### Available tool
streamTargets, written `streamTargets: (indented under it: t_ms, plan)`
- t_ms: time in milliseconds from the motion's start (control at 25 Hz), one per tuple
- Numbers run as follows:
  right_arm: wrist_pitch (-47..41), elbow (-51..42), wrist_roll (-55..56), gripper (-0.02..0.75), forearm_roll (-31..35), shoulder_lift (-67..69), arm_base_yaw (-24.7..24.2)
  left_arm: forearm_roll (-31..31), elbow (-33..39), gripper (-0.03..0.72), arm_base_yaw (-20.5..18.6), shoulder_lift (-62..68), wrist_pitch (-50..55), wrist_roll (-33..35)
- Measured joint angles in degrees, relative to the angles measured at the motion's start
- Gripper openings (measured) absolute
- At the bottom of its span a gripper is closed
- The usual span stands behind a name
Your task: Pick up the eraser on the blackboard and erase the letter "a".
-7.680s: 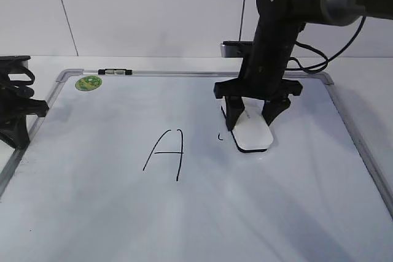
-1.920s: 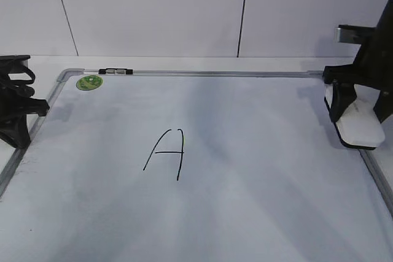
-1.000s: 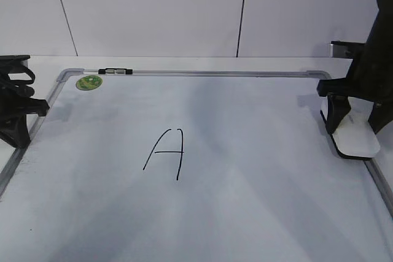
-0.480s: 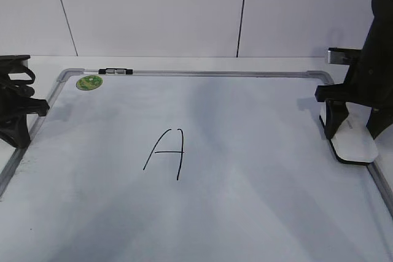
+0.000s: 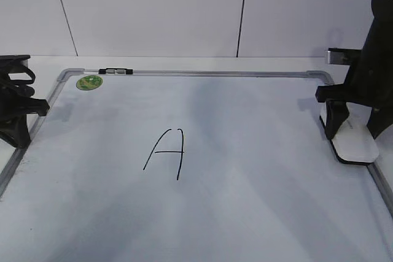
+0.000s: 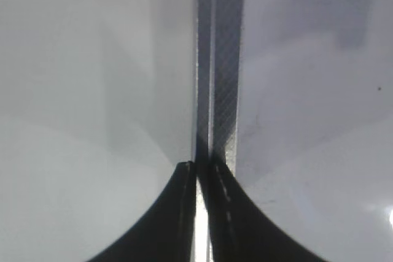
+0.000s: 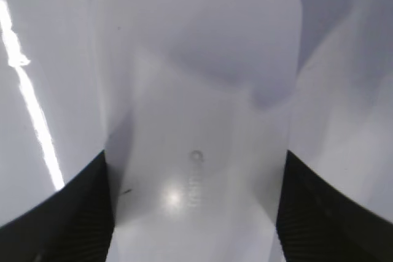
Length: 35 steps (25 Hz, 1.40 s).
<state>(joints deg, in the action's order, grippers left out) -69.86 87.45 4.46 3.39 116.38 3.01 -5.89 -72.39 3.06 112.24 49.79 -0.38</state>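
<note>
The white eraser (image 5: 355,145) lies flat on the blackboard (image 5: 202,73) by its right frame edge. My right gripper (image 5: 355,134) stands over it, one finger against each long side, shut on it. In the right wrist view the eraser (image 7: 196,90) fills the space between the two fingers (image 7: 195,153). No small letter "a" shows on the board; only the capital "A" (image 5: 166,154) is there. My left gripper (image 5: 18,136) is shut and empty at the board's left edge, over the frame (image 6: 224,90), with its jaws (image 6: 202,167) pressed together.
A round green sticker (image 5: 89,82) sits at the board's far left corner, next to a small black clip (image 5: 115,71) on the top frame. A white wall stands behind the table.
My right gripper carried the eraser from beside the capital "A" to the board's right edge and set it down flat. The small mark right of the "A" is gone. The left arm has not moved.
</note>
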Motion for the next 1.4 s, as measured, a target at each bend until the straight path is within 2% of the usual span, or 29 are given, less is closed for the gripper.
streamTargets:
  t_ms: [520, 1400]
  plan:
    - [0.1, 0.0, -3.1, 0.597, 1.7, 0.4, 0.0, 0.0, 0.0, 0.036, 0.0, 0.0, 0.0, 0.0]
    - [0.1, 0.0, -4.5, 0.603, 2.1, 0.4, 0.0, 0.0, 0.0, 0.036, 0.0, 0.0, 0.0, 0.0]
